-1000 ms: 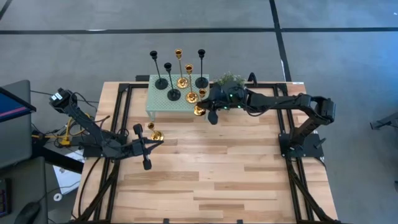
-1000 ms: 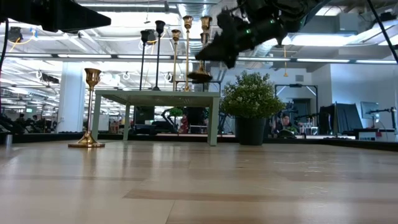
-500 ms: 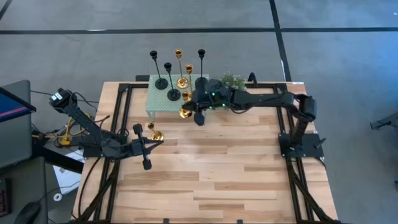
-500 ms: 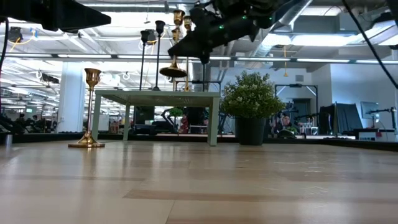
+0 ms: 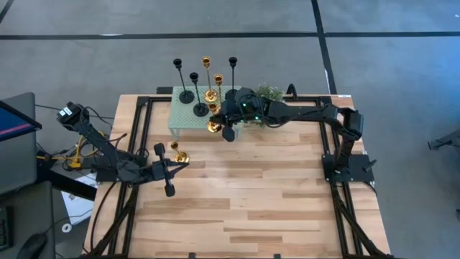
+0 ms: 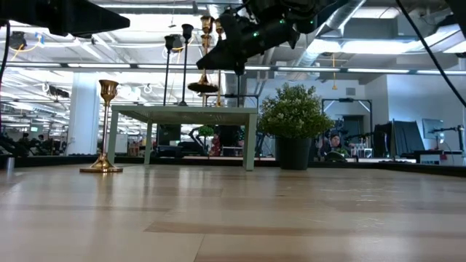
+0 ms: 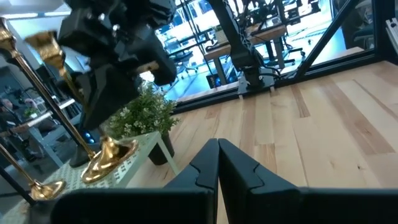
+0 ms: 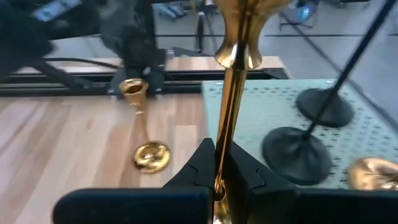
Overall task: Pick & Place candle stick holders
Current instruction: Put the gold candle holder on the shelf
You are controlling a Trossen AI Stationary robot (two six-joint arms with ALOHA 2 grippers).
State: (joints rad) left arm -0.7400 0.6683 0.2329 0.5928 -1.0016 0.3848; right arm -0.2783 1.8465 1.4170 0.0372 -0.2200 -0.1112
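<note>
Both arms are matte black, built of slim jointed links on black square bases bolted to the tabletop. Green indicator lights glow on the right end effector; the left end effector shows angular black fingers.

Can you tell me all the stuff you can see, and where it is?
black candle holders: three, black, standing on the little table
gold candle holders on the little table: two, shiny gold, among the black ones
gold candle holder on the wood: one, gold, upright near the left tool
lifted gold candle holder: one, gold, in the air by the little table's front edge
little table: one, mint green, at the wooden table's far side
plant: one, green, beside the little table
wooden table: one, light wood
left tool: shut, empty
right tool: shut on the lifted holder's stem
</note>
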